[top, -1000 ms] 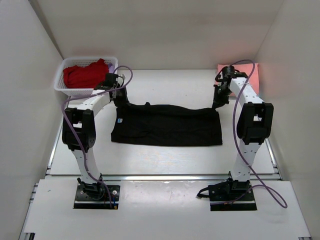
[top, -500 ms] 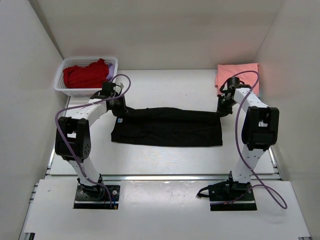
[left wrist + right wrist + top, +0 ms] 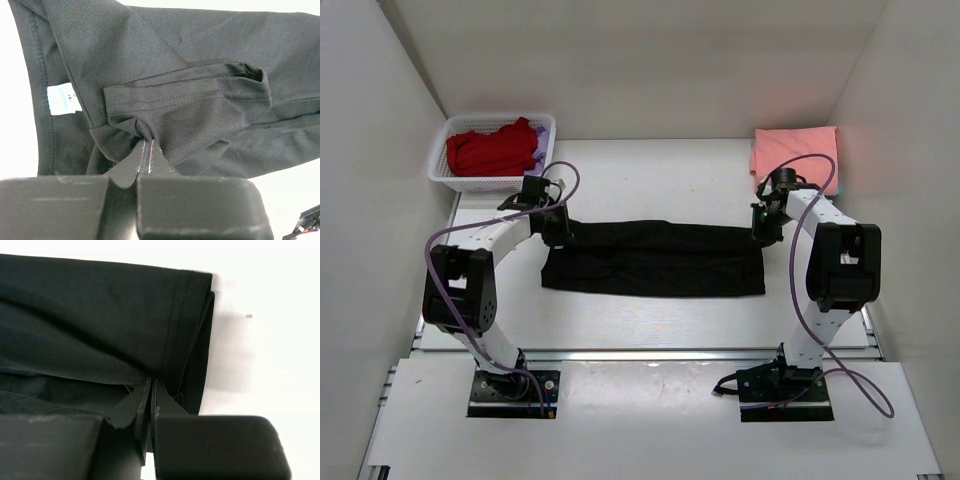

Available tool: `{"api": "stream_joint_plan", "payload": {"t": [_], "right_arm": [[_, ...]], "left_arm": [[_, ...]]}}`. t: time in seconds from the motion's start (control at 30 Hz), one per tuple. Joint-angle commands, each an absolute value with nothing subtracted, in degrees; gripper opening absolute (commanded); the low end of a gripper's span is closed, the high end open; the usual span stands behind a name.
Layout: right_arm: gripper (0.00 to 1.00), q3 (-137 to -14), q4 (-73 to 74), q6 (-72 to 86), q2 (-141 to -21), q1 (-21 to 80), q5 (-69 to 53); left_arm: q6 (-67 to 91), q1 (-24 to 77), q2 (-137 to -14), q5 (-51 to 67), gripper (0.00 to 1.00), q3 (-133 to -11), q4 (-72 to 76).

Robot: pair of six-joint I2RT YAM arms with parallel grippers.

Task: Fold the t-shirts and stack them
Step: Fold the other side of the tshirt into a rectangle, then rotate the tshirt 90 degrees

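While left gripper [image 3: 147,146] and right gripper [image 3: 151,385] clamp the black t-shirt [image 3: 655,262], half-folded between them, a salmon-pink t-shirt [image 3: 796,150] lies folded beyond the right; a red t-shirt [image 3: 490,150] waits unfolded beyond the left.

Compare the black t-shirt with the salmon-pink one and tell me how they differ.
The black t-shirt is stretched in a long band across the middle of the table; the salmon-pink t-shirt is a compact folded square at the far right corner. The black t-shirt is pinched at its ends by the left gripper and right gripper; the salmon-pink t-shirt is untouched. Both lie on the table.
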State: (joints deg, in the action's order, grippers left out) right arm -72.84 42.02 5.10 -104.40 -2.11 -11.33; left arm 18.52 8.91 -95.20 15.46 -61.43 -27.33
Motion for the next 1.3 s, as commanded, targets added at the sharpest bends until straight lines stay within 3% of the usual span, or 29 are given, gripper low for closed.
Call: {"api": "stream_joint_plan", "payload": {"t": [0.0, 0.37, 0.43, 0.57, 0.6, 0.67, 0.77, 1.0, 1.1, 1.17, 1.27], "right_arm": [[0.00, -71.4, 40.0, 3.7, -99.8, -2.4, -10.5], [0.00, -68.9, 41.2, 4.9, -98.1, -1.8, -7.4], [0.00, -67.2, 41.5, 4.7, -96.9, -1.7, -7.5], [0.21, -66.5, 42.0, 4.8, -92.3, -0.6, -6.9], [0.26, -66.7, 42.4, 4.8, -91.0, -0.4, -5.8], [0.46, -67.5, 43.3, 5.0, -89.0, 1.6, -4.2], [0.59, -67.2, 44.0, 5.2, -85.0, 2.4, -2.9], [0.57, -57.2, 40.7, 2.4, -71.0, 7.2, -1.1], [0.64, -47.6, 30.0, 5.3, -59.7, 2.7, -8.8], [0.64, -46.2, 24.9, 6.2, -61.0, -2.8, -14.7], [0.64, -49.1, 21.3, 5.5, -67.9, 1.6, -12.0]], "left_arm": [[18.8, 9.3, -91.0, 14.8, 0.00, -60.8, -27.2], [21.8, 12.3, -85.8, 8.0, 0.00, -56.0, -32.7], [23.5, 10.6, -84.7, 8.3, 0.29, -54.6, -31.9], [24.6, 10.2, -85.4, 7.5, 0.38, -58.3, -31.2], [24.4, 11.1, -85.7, 6.3, 0.46, -60.9, -31.5], [24.7, 12.0, -86.7, 4.4, 0.46, -64.3, -33.0], [25.7, 13.1, -87.9, 4.8, 0.42, -68.0, -33.2], [28.4, 18.4, -92.3, 2.9, 0.38, -72.8, -34.4], [28.6, 19.5, -93.2, 1.6, 0.37, -73.5, -34.6], [29.7, 19.3, -94.5, 1.9, 0.38, -72.7, -34.2], [32.3, 19.2, -97.0, 2.2, 0.38, -72.0, -33.5]]}}
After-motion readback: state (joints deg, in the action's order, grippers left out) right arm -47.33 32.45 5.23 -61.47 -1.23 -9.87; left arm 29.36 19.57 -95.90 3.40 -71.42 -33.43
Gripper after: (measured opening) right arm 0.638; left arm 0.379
